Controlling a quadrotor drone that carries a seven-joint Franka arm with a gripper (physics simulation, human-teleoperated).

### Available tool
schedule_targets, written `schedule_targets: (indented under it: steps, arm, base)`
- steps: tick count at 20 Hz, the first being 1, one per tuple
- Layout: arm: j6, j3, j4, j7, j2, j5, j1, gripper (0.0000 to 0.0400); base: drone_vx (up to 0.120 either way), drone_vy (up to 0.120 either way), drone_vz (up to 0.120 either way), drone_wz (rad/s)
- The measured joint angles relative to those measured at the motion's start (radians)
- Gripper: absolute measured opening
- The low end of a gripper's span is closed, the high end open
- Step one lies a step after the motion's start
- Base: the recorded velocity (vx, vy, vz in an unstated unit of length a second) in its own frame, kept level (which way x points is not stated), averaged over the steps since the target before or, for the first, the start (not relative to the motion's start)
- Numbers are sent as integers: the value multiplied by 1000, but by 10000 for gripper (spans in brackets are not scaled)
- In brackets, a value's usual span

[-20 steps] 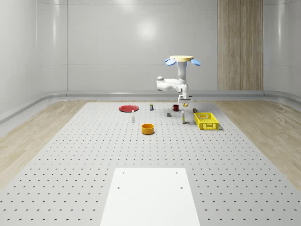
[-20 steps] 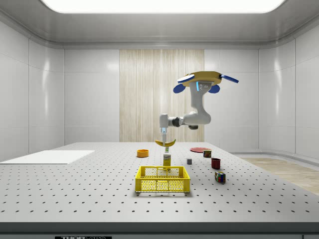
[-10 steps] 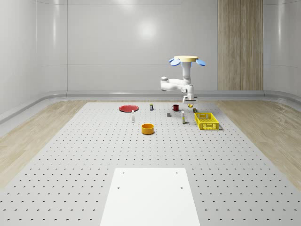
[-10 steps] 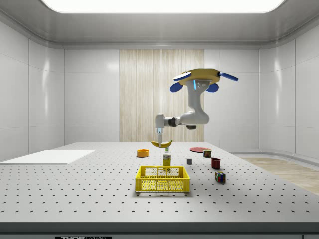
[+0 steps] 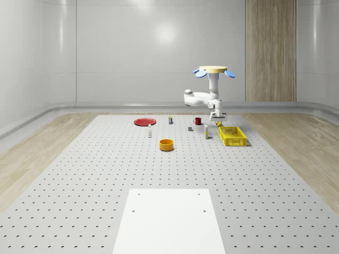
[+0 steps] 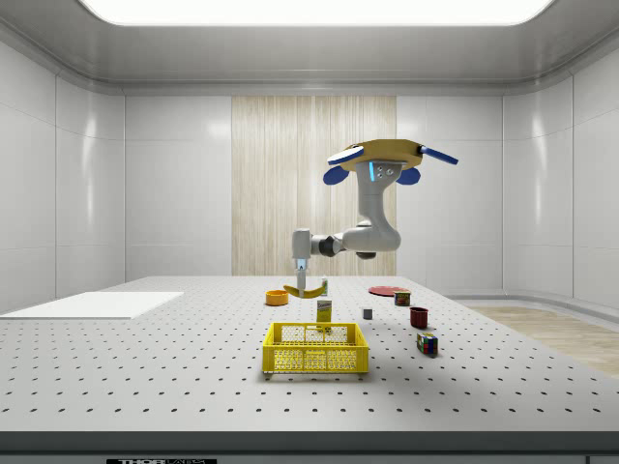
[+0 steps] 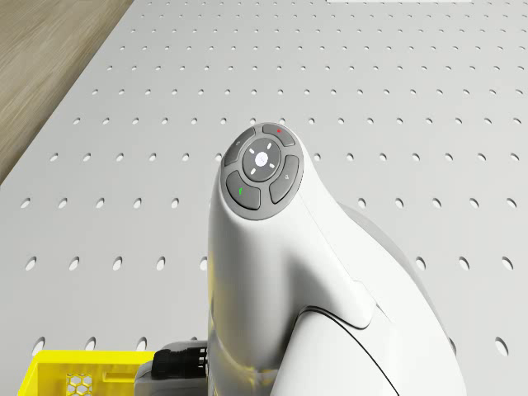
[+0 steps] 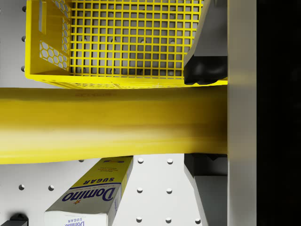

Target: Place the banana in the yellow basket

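We have the curved yellow banana (image 6: 309,289) clamped in our pincer (image 6: 304,281) and lifted, with the drone (image 6: 375,158) hovering over the perforated grey table (image 6: 145,372), so only carrying it over the yellow mesh basket (image 6: 316,349), lower centre of the side view, and releasing remain.

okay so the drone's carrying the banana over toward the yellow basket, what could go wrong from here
1. The gripper holds the banana near its middle, but it could still swing or slip out in flight.
2. In the wrist view the banana lies across the yellow basket's near rim, not yet over its inside; releasing now would likely drop it outside.
3. The Domino sugar box stands right beside the basket, so a low descent could knock it over.
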State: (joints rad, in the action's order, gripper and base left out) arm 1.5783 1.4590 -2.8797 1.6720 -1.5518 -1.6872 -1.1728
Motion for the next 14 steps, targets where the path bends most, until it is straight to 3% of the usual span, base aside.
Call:
schedule_targets:
  steps: [2, 6, 10, 14]
  arm:
    - [1, 0, 0, 0, -2, 1, 0, 190]
    - [4, 1, 0, 0, -5, 2, -1, 190]
    - [7, 1, 0, 1, -7, 3, -1, 190]
    - [9, 1, 0, 1, -10, 4, -1, 190]
  base:
    - [120, 0, -80, 0]
    - [120, 0, 0, 0]
    - [10, 0, 0, 0]
    - [0, 120, 0, 0]
